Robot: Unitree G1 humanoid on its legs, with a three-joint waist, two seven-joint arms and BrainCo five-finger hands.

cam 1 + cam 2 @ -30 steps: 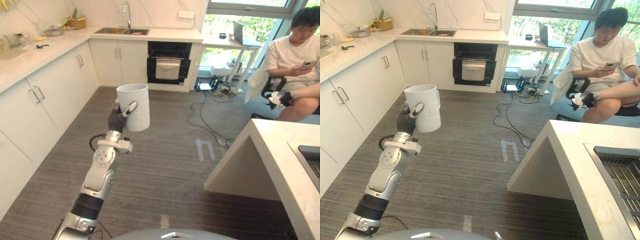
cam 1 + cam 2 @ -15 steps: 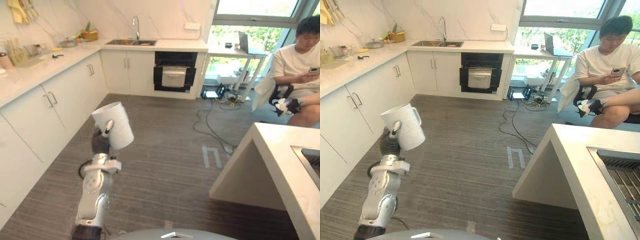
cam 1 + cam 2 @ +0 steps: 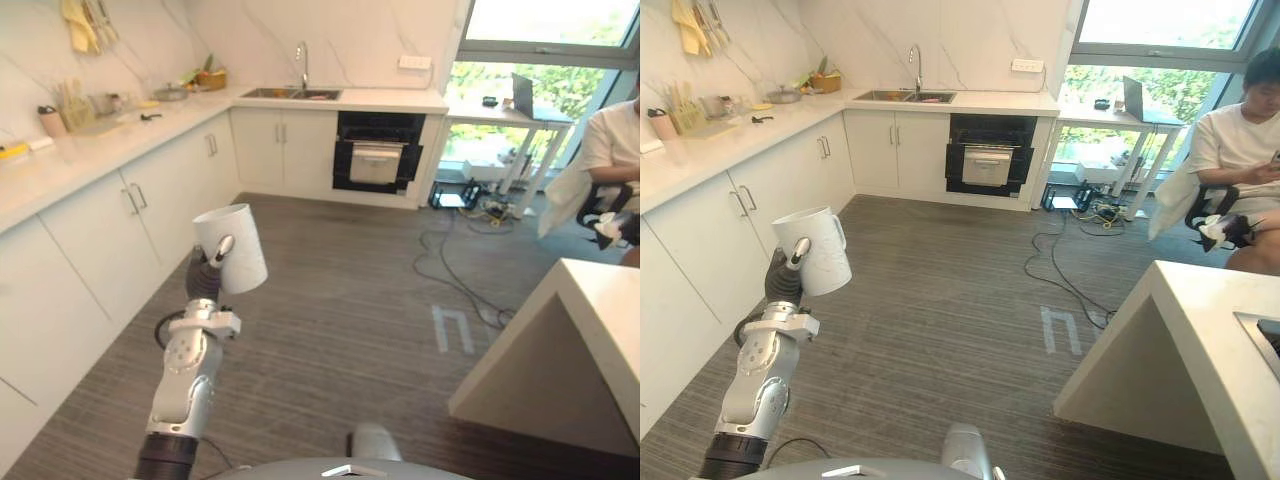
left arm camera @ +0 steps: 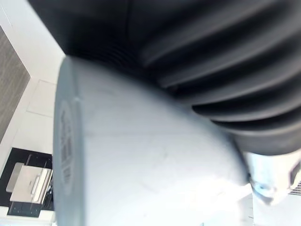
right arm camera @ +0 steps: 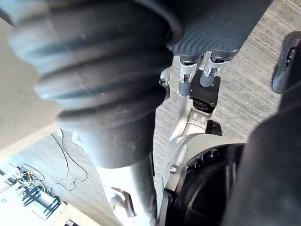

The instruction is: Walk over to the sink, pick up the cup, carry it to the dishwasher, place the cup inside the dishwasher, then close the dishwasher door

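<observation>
Over the grey floor point(image 3: 340, 330), the left hand point(image 3: 221, 250) holds the cup point(image 3: 245, 255).
Its thumb clamps the white cup's near wall; the other fingers are hidden behind it. The cup sits above the wrist, mouth up and slightly tilted, with its handle on the side away from the thumb. Well beyond the hand are the dishwasher point(image 3: 376, 155) and sink point(image 3: 290, 93). The right hand point(image 5: 186, 77) hangs with loose, straight fingers.

Kitchen: white base cabinets point(image 3: 710, 235), pale worktop point(image 3: 715, 148), sink point(image 3: 902, 97) with tap point(image 3: 913, 62), built-in black appliance point(image 3: 987, 165), island counter point(image 3: 1205, 335).
</observation>
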